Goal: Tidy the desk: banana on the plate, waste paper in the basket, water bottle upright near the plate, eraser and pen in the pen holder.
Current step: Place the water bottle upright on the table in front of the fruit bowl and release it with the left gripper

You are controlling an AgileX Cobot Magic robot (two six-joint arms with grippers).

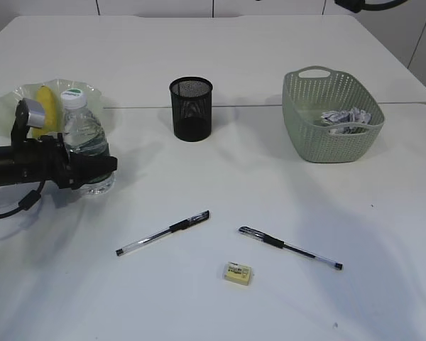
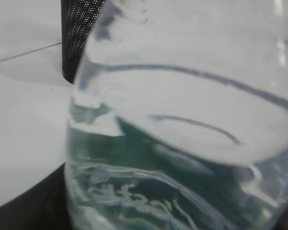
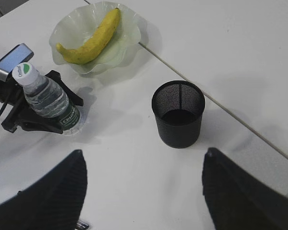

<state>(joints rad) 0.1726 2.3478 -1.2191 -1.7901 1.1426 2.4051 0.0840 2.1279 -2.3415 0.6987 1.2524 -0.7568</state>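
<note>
At the left of the frame, the left claw (image 1: 92, 174) sits around the standing water bottle (image 1: 84, 138), jaws wide. Back straight out, no bumping.

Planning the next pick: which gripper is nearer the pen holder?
Left. The right gripper hovers open high up, well away from the pen holder. The left gripper is off to the side, around the water bottle by the plate.
</note>
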